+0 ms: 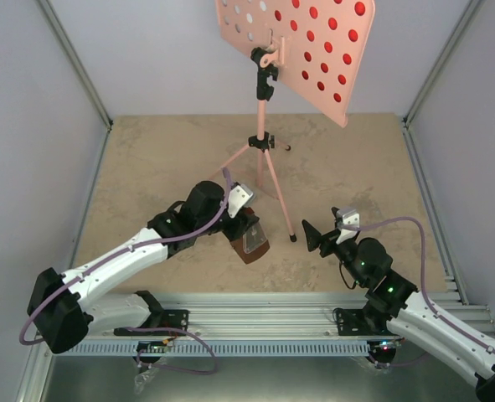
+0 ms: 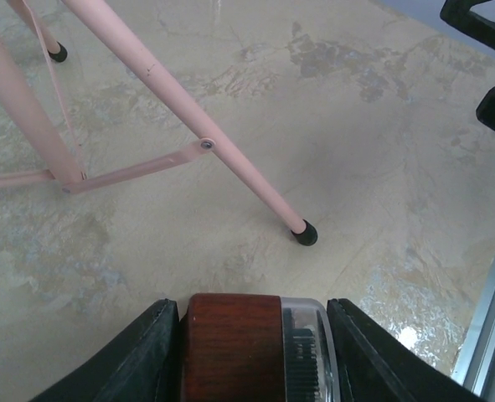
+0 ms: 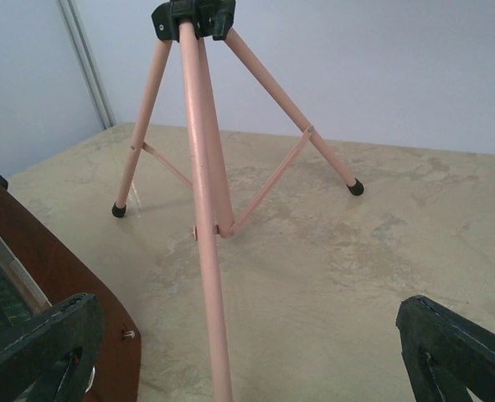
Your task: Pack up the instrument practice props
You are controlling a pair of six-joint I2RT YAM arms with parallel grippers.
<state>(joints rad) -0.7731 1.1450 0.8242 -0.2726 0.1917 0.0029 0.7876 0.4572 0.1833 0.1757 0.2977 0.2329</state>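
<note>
1. Pink tripod music stand (image 1: 262, 126), upright on a beige, stone-patterned table (image 1: 146, 167), three legs spread and tipped with black feet, black joints on the pole.
2. Hole-dotted desk (image 1: 297, 42) at the top of the stand, tilted; red showing through the holes on its right part, white through those on its left part.
3. Small brown pyramid metronome (image 1: 251, 239) in front of the stand, just left of the black foot (image 1: 293, 239) of the leg nearest the arms, apart from that leg.
4. Left gripper (image 2: 251, 314) closed partway around the metronome, one black finger (image 2: 138, 360) pressed to each side of the wooden body; clear front cover facing right in the left wrist view.
5. Metronome tilted in the overhead view; impossible to tell whether resting on the table or lifted off it.
6. Right gripper (image 1: 322, 228) just right of the same near foot of the stand, jaws spread wide, nothing between them, pointing toward the stand.
7. From the right wrist camera: near leg of the stand straight ahead between the spread fingers, the metronome's dark wood side at the lower left edge of the frame.
8. White arm links and purple cables trailing back from both grippers, away from the stand.
</note>
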